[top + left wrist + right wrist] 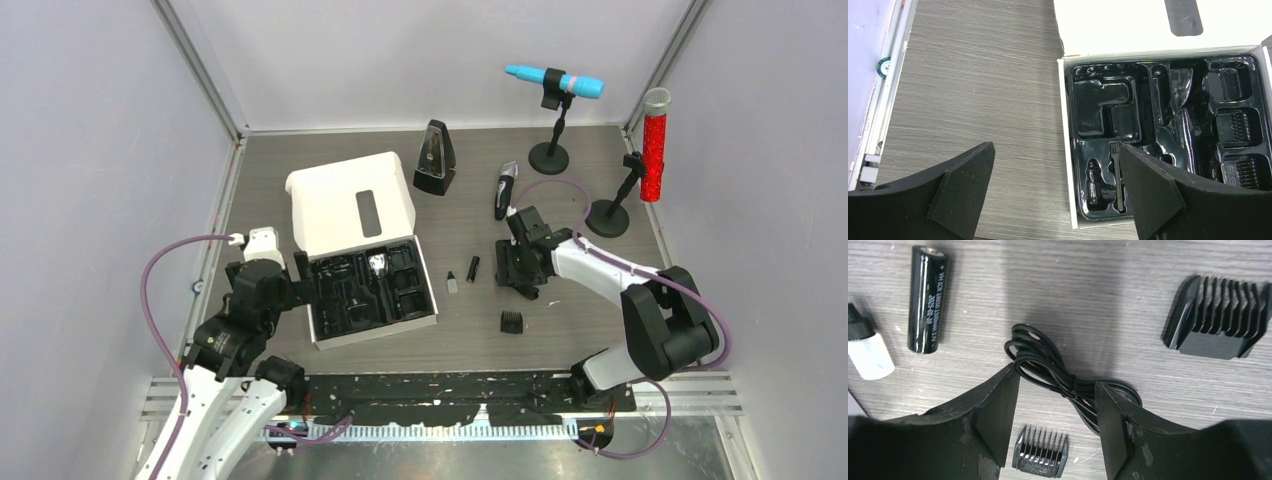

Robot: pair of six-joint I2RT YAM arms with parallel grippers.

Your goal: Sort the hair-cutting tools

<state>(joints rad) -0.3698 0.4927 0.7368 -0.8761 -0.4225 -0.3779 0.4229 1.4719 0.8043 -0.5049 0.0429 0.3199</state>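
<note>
Straddling cable [1048,367] with right gripper [1055,390], fingers [993,412] apart, not clamped, left gripper [1055,155] at tray's [1100,107] left edge, fingers [963,185] spread wide

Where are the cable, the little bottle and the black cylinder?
cable [1068,386], right wrist view, tied middle of the coil.
bottle [872,356], right wrist view, white body.
cylinder [927,300], right wrist view, halfway along its side.

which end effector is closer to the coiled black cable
Right. The right end effector straddles the coiled black cable, one finger on either side. The left end effector sits at the left edge of the open white cardboard box, well away from it.
</note>
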